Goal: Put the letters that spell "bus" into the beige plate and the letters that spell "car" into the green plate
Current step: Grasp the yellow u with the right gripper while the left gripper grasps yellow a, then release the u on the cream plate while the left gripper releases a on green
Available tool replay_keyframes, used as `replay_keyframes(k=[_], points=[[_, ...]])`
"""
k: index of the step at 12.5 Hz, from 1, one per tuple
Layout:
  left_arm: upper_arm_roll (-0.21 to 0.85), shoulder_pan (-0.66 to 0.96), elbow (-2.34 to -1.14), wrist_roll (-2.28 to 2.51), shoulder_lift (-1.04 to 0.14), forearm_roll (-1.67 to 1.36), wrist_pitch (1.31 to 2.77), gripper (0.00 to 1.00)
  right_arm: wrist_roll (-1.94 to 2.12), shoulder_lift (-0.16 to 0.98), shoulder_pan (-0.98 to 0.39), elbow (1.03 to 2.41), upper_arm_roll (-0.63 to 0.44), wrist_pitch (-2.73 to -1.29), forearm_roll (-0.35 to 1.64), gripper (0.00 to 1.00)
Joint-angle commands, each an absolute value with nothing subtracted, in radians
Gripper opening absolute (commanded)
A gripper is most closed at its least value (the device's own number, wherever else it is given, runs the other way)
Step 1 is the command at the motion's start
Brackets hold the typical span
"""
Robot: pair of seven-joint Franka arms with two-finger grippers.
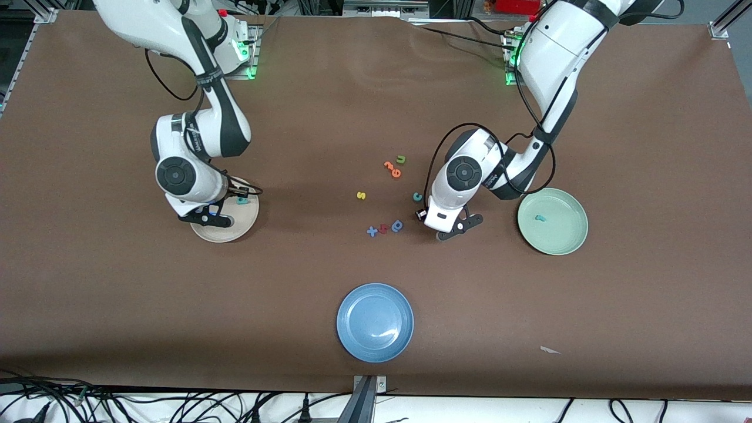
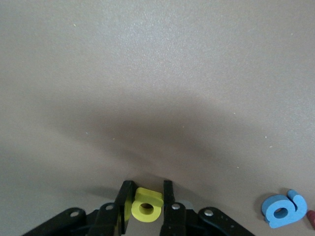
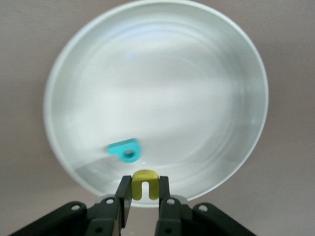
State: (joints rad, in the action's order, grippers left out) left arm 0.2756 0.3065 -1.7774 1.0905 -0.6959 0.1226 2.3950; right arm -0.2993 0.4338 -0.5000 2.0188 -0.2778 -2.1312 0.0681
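While the right arm bends down from its base, the right gripper [image 3: 141,194] hangs over the beige plate [image 1: 241,226] with its fingers clamped on the yellow u [image 3: 145,184], whose prongs point down toward the gripper. On the beige plate lies the teal b [image 3: 125,150], a small foam letter with a round hole. The left arm folds down at the elbow, and the left gripper [image 2: 145,206] sits low at the tabletop, between the green plate [image 1: 567,235] and the loose letters, its fingers pressed on the yellow a [image 2: 146,204]. On the green plate rests the teal r [image 1: 539,218]. Near the left gripper lie the teal c [image 1: 418,196] and a blue a [image 2: 283,211]; the yellow s [image 1: 361,195] lies farther toward the beige plate.
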Motion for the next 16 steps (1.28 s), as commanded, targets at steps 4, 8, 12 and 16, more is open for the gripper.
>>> replay_keyframes(k=[4,8,12,16], points=[[0.271,0.184,-1.769,0.929,-0.572,0.155,2.174,0.00,-0.247,0.443,-0.466,2.017,-0.265,-2.117,0.080,1.00],[0.273,0.045,-1.772,0.709,-0.523,0.146,2.059,0.00,-0.500,0.387,-0.471,1.961,-0.105,-2.059,0.078,1.00],[0.272,-0.069,-1.801,0.459,-0.535,0.156,2.016,0.00,-1.007,0.448,-0.497,1.824,0.037,-2.075,0.078,0.97],[0.273,-0.136,-1.822,0.339,-0.557,0.156,2.025,0.00,-1.230,0.566,-0.618,1.711,0.038,-2.176,0.086,0.93]])
